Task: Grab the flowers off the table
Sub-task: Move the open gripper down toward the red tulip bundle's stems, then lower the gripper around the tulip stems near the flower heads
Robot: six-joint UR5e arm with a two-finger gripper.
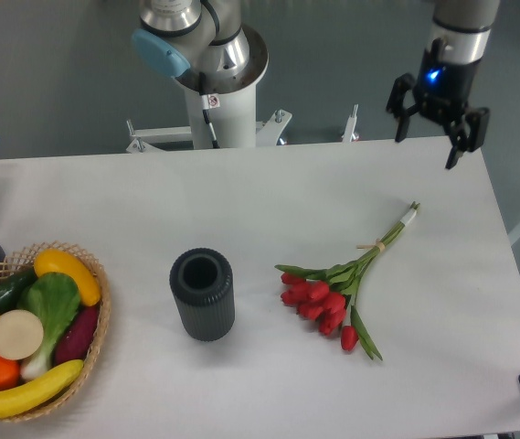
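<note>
Nearest me, a wicker basket [95, 343] of fruit sits cut off at the table's [241, 201] left edge, a dark ribbed cylinder [203, 294] mid-table. The flowers [342, 297] lie right of it, red heads forward, stems angled back. My gripper [430, 128] hangs beyond, fingers apart, empty.

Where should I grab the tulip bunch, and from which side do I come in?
Probably take the flowers by the stems at the tan band, where they are bundled tight. They lie flat on the table, stems running diagonally toward the far right, so come straight down with the open gripper, fingers set across the stem line. Avoid the spread-out red heads.
</note>
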